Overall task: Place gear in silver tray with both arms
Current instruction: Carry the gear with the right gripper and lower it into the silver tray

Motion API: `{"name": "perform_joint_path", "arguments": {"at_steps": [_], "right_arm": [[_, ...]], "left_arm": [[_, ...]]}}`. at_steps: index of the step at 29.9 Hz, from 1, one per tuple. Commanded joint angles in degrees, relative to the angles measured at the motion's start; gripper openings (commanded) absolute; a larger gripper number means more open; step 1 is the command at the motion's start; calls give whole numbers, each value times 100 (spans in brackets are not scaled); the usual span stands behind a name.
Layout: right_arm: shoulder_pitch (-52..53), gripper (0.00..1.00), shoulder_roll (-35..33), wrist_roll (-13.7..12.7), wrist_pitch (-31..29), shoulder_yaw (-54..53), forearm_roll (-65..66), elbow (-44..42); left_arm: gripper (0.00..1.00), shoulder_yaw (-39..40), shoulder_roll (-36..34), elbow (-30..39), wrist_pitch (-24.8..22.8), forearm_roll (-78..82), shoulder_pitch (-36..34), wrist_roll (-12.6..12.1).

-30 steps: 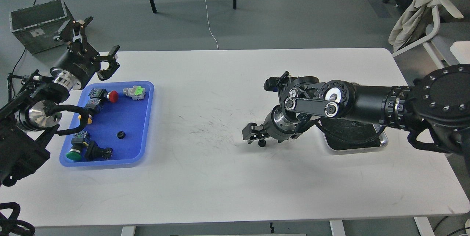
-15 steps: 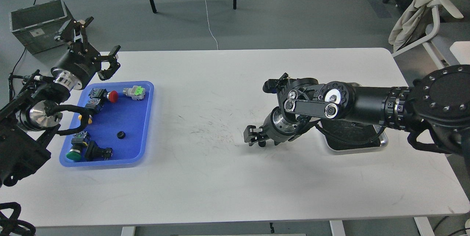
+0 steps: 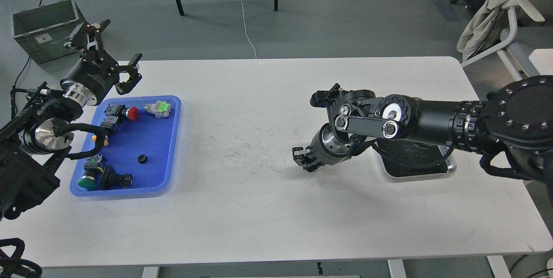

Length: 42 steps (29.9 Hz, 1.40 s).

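My right gripper (image 3: 304, 159) is low over the middle of the white table, left of the silver tray (image 3: 417, 177). Its jaws are drawn together around a small black gear (image 3: 309, 167) at their tips, close to the table top. My right forearm covers most of the silver tray; only its front rim and right corner show. My left gripper (image 3: 113, 52) is open and empty, held above the far left corner of the table, behind the blue tray (image 3: 173, 139). A second small black gear (image 3: 141, 158) lies in the blue tray.
The blue tray also holds a red push button (image 3: 133, 113), a grey and green switch (image 3: 159, 108), a green button (image 3: 87, 181) and other black parts. A grey box (image 3: 43, 29) stands on the floor at far left; a chair (image 3: 510, 31) stands at far right.
My right gripper's jaws have closed in from a wide spread onto the gear, and the wrist has turned and shifted slightly right. My left arm has barely moved.
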<state>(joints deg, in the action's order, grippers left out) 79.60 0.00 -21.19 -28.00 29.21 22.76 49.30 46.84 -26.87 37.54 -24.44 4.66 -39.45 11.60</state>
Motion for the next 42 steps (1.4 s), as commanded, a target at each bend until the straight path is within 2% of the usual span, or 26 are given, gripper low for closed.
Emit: {"name": "perform_joint_path", "arguments": {"at_steps": [1,11,13,16,19,23,32,42], "right_arm": [[239,1,0,0,0,-21,-17,-25],[1488,1,-35,97,0,-706,0,-8],[1480,1,-516,132,0,-698,18,-25],[1261,1,-1158,150,0,-671,438,-25],[804,1,-1633,307,0,-715,1106,-261],[356,1,-1687,536,0,-724,1354,-851],[-480,1,-1679,563,0,-697,1407,-1299],[-814,2,-1661,563,0,-653,1705,-1475]], "left_arm": [[98,0,-3,-1,0,0,7,-9],[98,0,32,-1,71,0,7,0],[98,0,41,-1,71,0,7,0],[98,0,50,-1,71,0,7,9],[98,0,59,-1,71,0,-1,0],[98,-8,59,-1,79,9,-1,0],[98,-26,67,-1,97,9,-1,0],[98,-61,164,-1,115,9,-19,0]]}}
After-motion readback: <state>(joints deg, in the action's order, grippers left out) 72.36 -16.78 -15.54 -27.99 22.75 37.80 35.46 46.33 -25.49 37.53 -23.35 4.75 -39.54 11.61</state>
